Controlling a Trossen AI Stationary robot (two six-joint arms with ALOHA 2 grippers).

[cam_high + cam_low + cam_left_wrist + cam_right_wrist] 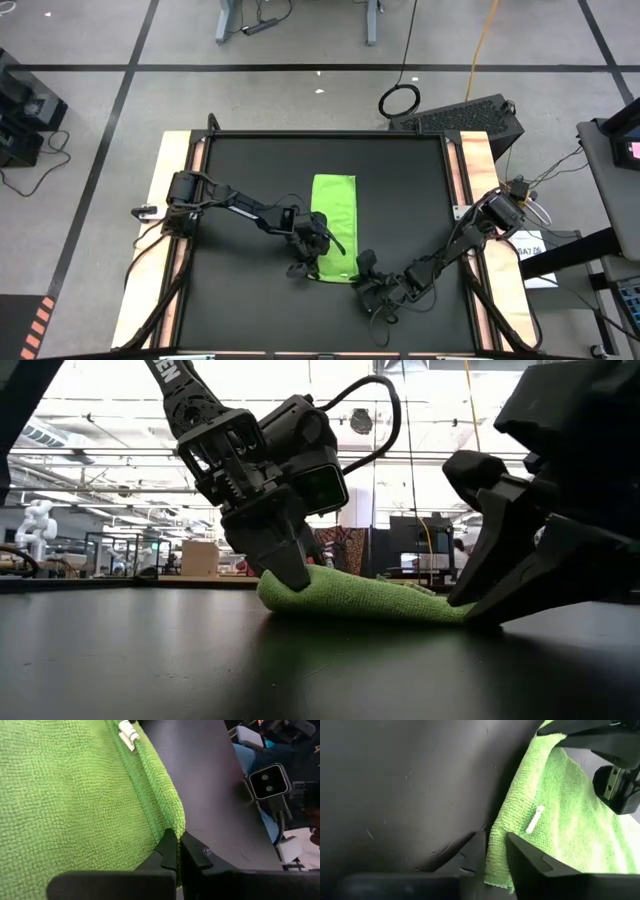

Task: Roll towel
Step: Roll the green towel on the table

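Right hand (496, 851) pinching towel (555, 810) edge

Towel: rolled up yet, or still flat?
Still mostly flat: the towel lies as a long strip, only its near end pinched by both pincers; the near edge is turned over into the start of a roll.

Most of the black table (240, 300) around me lies bare, so I have free passage at the far end and along both sides. At the near end it is tight: my left gripper (318, 240) and my right gripper (365, 268) crowd the near end of the towel (335, 205), with little room between them
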